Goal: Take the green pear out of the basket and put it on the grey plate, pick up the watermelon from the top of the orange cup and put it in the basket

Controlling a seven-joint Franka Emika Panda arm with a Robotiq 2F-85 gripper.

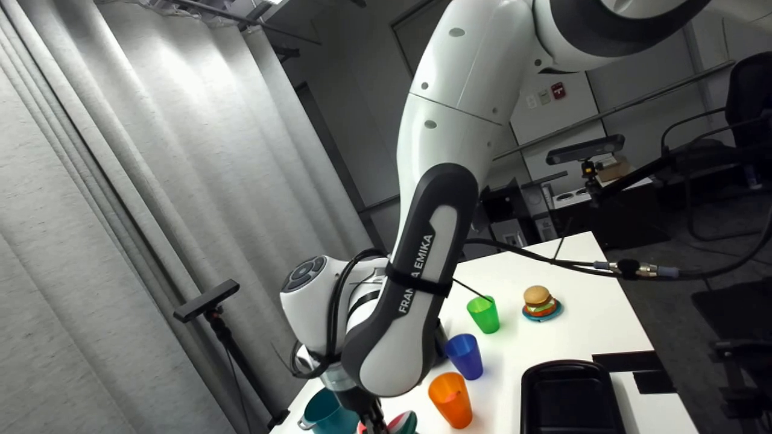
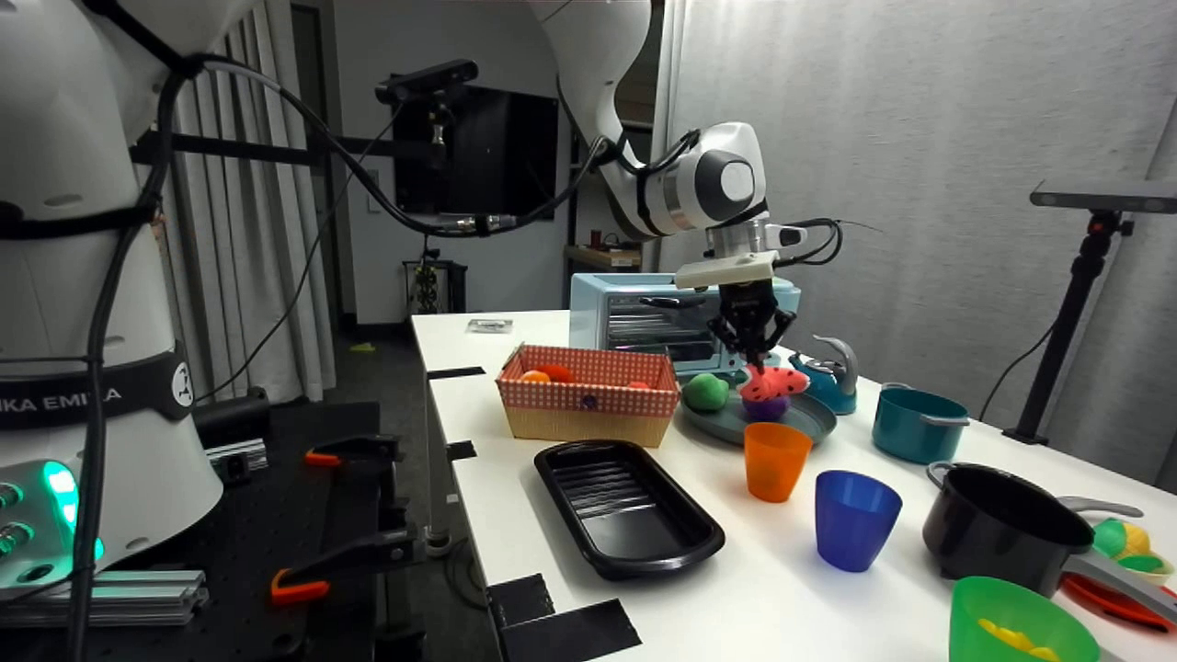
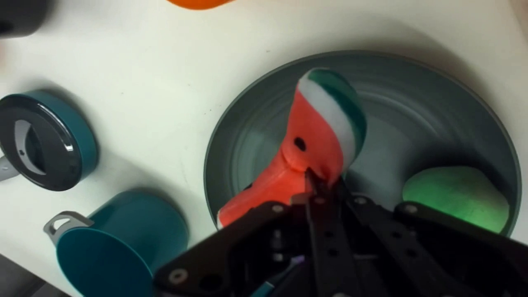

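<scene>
In an exterior view, the green cup [image 2: 1016, 630] stands nearest on the tabletop [image 2: 736, 602], then the blue cup [image 2: 855, 521] and the orange cup [image 2: 775, 462], each upright. A black tray [image 2: 630, 510] lies in front of the red-checked basket [image 2: 588, 397]. Behind the orange cup, the grey plate [image 2: 725, 426] carries the green pear [image 2: 706, 393]. Above the plate, the tool [image 2: 755, 358] pinches the watermelon [image 2: 778, 384], over a purple item [image 2: 767, 409]; contact between these two cannot be confirmed. A toaster oven [image 2: 655, 317] stands behind.
</scene>
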